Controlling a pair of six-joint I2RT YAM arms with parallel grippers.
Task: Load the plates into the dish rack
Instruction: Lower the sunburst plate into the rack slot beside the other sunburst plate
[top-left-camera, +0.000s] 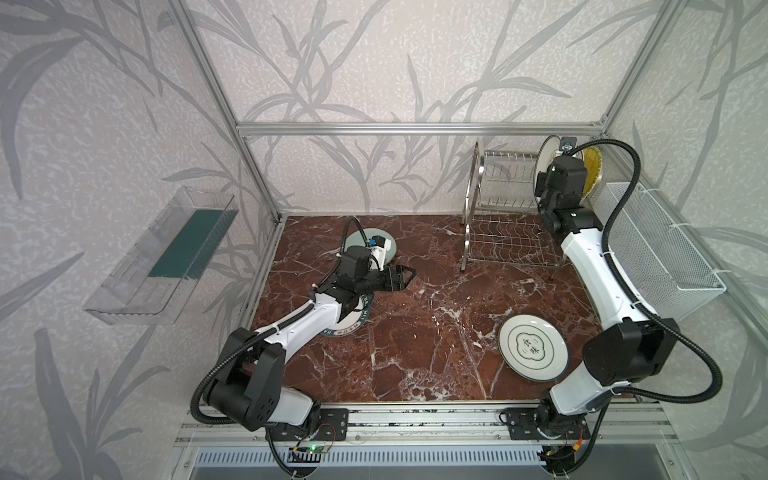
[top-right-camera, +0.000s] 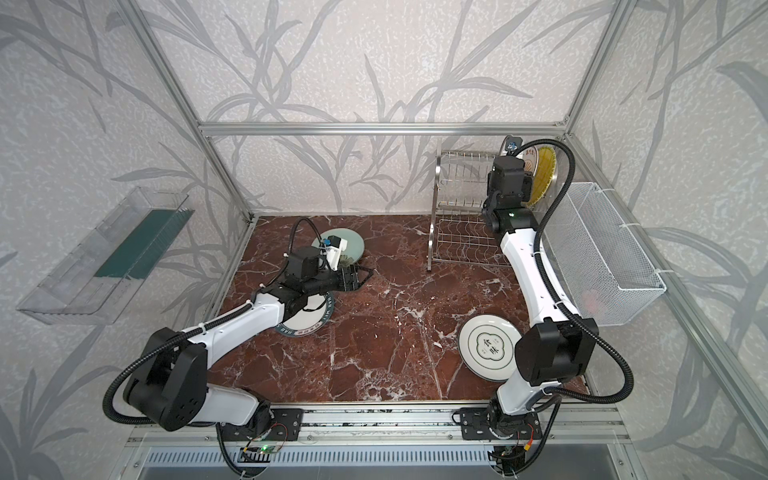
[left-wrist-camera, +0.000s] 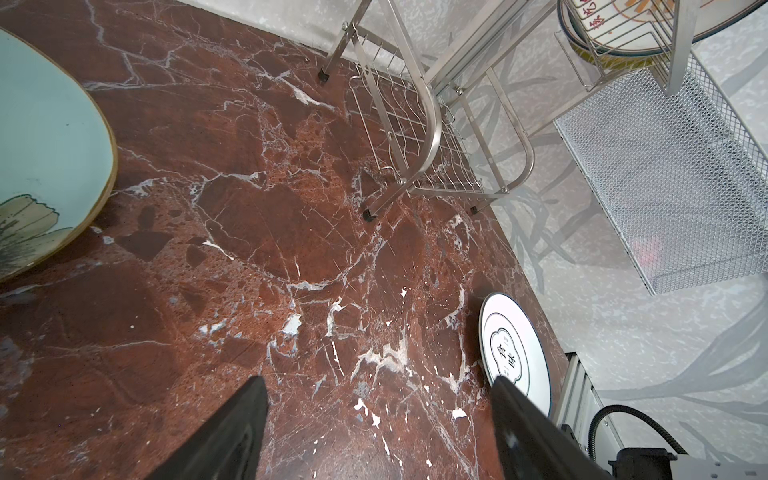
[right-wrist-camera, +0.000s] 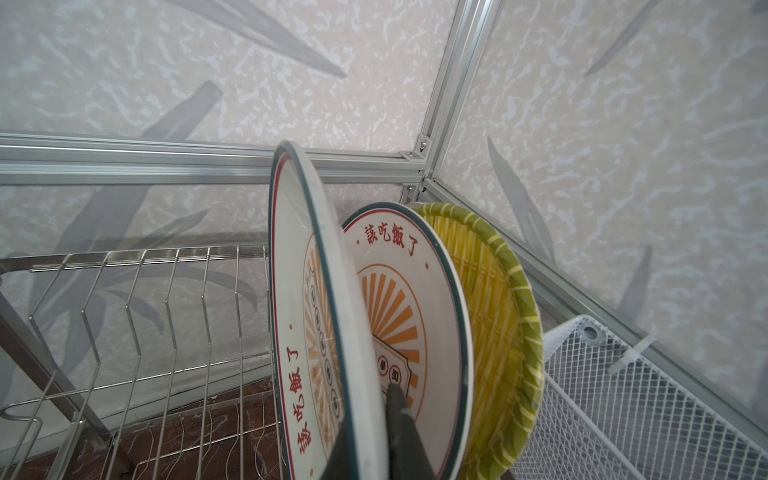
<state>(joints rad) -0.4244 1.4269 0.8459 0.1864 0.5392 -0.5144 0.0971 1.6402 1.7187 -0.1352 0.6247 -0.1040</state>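
Right gripper (right-wrist-camera: 368, 415) is pinching a sunburst plate (right-wrist-camera: 299, 332) upright at the dish rack (top-left-camera: 505, 239).
Its black fingers are clamping the teal rim of this white plate, which is standing on edge over the rack's upper tier. Just beside it, a second sunburst plate (right-wrist-camera: 399, 299) and a yellow ribbed plate (right-wrist-camera: 498, 316) are already standing racked. Whether the held plate's lower edge is sitting in a slot is hidden. In both top views the rack is standing at two o'clock on the marble tabletop (top-left-camera: 415, 332), with a white mesh basket (top-left-camera: 656, 257) at three. Left gripper (top-left-camera: 407, 278) is hovering left of centre, jaws spread wide and holding nothing. A pale green flower plate (top-right-camera: 353, 245) is lying flat at eleven o'clock. A teal-rimmed lettered plate (top-left-camera: 353, 327) is lying at nine under the left arm, and a cloud-emblem plate (top-left-camera: 533, 347) at four.
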